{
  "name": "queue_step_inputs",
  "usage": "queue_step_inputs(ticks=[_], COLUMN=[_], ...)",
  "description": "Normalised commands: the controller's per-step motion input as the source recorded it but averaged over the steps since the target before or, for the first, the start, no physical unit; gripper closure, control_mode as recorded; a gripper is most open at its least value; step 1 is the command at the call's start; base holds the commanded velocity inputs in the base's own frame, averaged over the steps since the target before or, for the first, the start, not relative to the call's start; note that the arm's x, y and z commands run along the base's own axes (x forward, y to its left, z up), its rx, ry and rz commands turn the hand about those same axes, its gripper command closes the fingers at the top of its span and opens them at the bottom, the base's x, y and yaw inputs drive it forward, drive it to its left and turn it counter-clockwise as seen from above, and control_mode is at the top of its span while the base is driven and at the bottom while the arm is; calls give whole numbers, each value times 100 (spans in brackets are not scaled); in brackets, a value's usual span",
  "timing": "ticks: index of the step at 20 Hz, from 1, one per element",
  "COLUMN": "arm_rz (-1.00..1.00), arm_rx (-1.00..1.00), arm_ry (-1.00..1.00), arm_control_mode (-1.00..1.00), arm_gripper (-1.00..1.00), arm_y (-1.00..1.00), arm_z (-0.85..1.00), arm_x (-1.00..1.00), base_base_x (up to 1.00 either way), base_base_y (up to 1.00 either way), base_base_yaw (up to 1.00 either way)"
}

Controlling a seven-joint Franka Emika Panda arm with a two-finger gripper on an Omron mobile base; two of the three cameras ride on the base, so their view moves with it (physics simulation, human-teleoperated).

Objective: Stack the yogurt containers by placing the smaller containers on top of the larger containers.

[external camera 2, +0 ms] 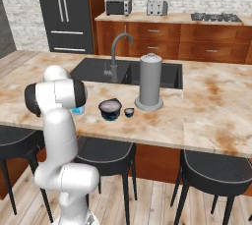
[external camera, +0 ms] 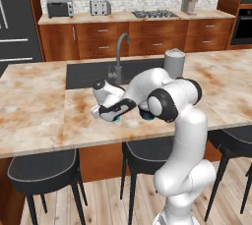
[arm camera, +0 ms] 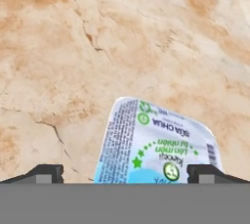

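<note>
On the marble kitchen island, ahead of a dark sink with a curved faucet, a white robot arm bends low over the near edge of the countertop. A tall grey cylinder stands just beside the sink. In front of it sits a squat dark navy tub, and just to its right a tiny dark cup, apart from the tub and near the cylinder's base. The light-blue yogurt cup, its printed foil lid facing up, rests on the marble to the left of the tub. The gripper hovers directly over it, its two fingertips spread wide on either side of the lid and clasping nothing.
</note>
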Motion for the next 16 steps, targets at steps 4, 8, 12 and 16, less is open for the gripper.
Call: queue_step_inputs(ticks=[4, 8, 12, 16], arm_rz=[0, 0, 0, 0], arm_rx=[0, 0, 0, 0], arm_ry=[0, 0, 0, 0], arm_control_mode=[-100, -100, -100, -100], arm_gripper=[100, 100, 100, 100], arm_y=[3, 2, 1, 5], arm_z=[-10, -11, -6, 0], arm_x=[12, 7, 7, 3], base_base_x=[0, 0, 0, 0], base_base_y=[0, 0, 0, 0], base_base_yaw=[0, 0, 0, 0])
